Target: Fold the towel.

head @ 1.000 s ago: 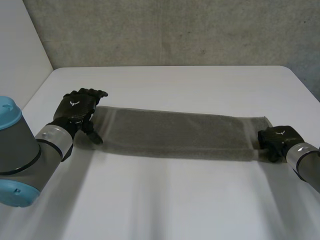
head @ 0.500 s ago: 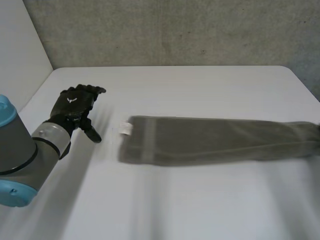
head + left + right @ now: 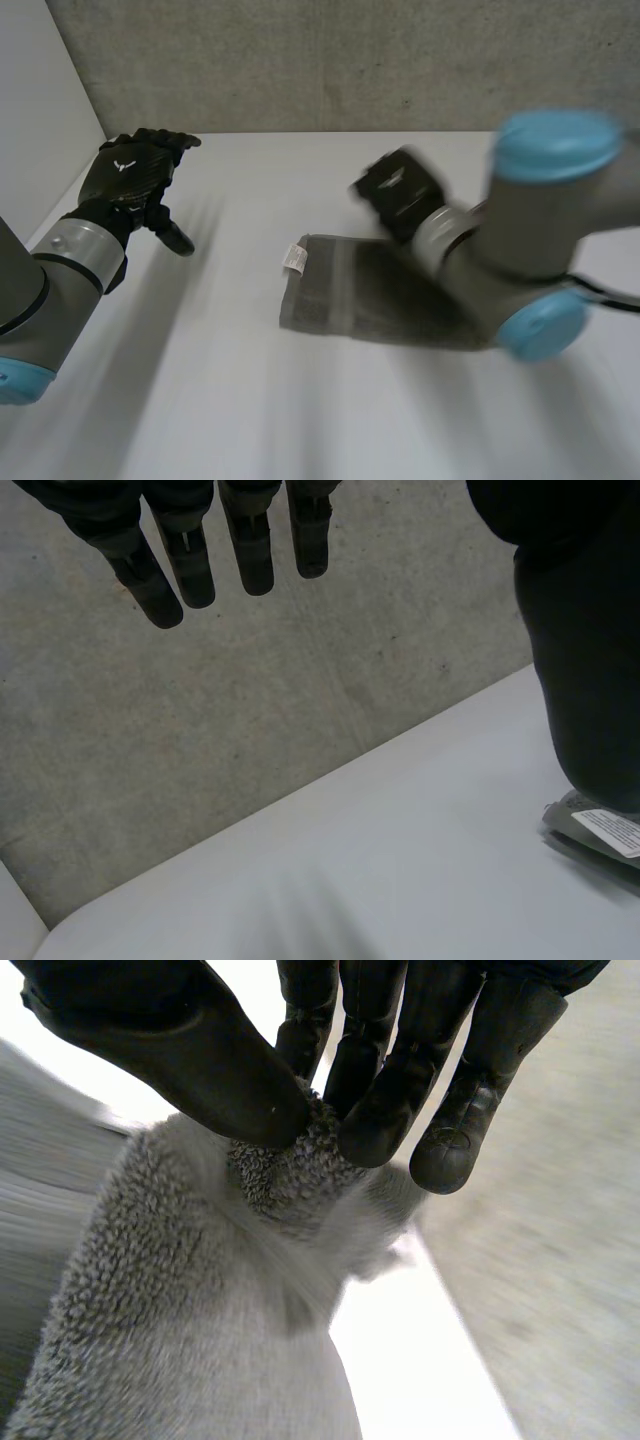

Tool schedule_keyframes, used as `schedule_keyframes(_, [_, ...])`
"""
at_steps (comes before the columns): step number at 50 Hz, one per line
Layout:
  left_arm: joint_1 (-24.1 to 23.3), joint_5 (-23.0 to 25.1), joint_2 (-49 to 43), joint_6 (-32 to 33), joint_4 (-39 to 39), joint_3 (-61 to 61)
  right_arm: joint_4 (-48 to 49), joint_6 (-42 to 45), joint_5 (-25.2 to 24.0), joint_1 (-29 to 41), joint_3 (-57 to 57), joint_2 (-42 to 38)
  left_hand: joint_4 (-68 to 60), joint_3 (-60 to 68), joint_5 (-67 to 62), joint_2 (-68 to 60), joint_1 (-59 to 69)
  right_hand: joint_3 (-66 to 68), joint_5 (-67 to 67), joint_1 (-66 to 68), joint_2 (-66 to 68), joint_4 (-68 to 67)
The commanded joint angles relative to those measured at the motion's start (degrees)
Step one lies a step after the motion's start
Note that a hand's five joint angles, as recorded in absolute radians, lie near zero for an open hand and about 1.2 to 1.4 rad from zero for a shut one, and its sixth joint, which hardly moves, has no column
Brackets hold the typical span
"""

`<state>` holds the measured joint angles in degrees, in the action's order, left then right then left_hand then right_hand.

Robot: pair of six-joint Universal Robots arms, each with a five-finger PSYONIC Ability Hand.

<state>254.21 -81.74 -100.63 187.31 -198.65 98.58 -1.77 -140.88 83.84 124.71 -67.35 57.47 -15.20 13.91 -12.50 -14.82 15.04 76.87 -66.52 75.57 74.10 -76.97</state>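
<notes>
A grey towel (image 3: 360,295) lies on the white table (image 3: 300,400), its free end with a small white label (image 3: 294,258) pointing toward my left arm. My right hand (image 3: 400,195) is up over the towel's middle, thumb and fingers pinched on a towel end (image 3: 290,1175) that hangs below the hand. My left hand (image 3: 130,175) is raised over the table's far left, apart from the towel, its fingers (image 3: 190,565) straight and holding nothing. In the left wrist view the towel's labelled corner (image 3: 600,830) lies beyond the thumb.
A grey concrete wall (image 3: 330,60) runs along the table's far edge. A pale wall panel (image 3: 35,110) stands at the left. My right arm's forearm and blue-capped joint (image 3: 540,210) hang above the towel's right half.
My right hand has swung its pinched towel end up and leftward over the towel, dragging the free end right. My left hand has risen a little at the far left, still open and empty.
</notes>
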Motion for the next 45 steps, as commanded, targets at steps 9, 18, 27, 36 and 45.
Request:
schedule_keyframes(9, [-2.9,-0.1,-1.5,0.1,-0.2,-2.1,1.5,-2.5,-0.3,4.7,-7.5,-1.8,4.7,-3.4,12.0,4.3,-4.5,-66.9,66.5,-65.6,-64.1,67.0])
schedule_keyframes(18, [-10.8,-0.4,-6.3,0.2,-0.2,-7.3,2.4,-16.0,-5.8,-6.7,-20.8,12.8,4.1,-2.9,11.4,3.8,-4.0,-66.9,66.5,-65.6,-64.1,67.0])
schedule_keyframes(27, [-19.1,-5.2,-16.1,0.7,0.1,-14.3,5.2,-16.9,-6.2,-19.3,-35.9,17.4,4.1,-2.9,11.4,3.8,-4.0,-66.9,66.5,-65.6,-64.1,67.0])
schedule_keyframes(36, [-21.3,-7.8,-24.4,0.8,0.4,-19.4,7.3,-15.6,-7.6,-24.8,-41.4,16.3,4.0,-2.7,11.3,3.6,-3.8,-56.0,55.7,-54.7,-53.3,56.1])
schedule_keyframes(45, [-21.6,-9.0,-25.9,0.8,3.0,-19.7,9.4,-15.1,-4.5,-24.8,-38.3,11.3,4.0,-2.7,11.3,3.6,-3.8,3.0,-3.4,4.3,5.8,-2.9])
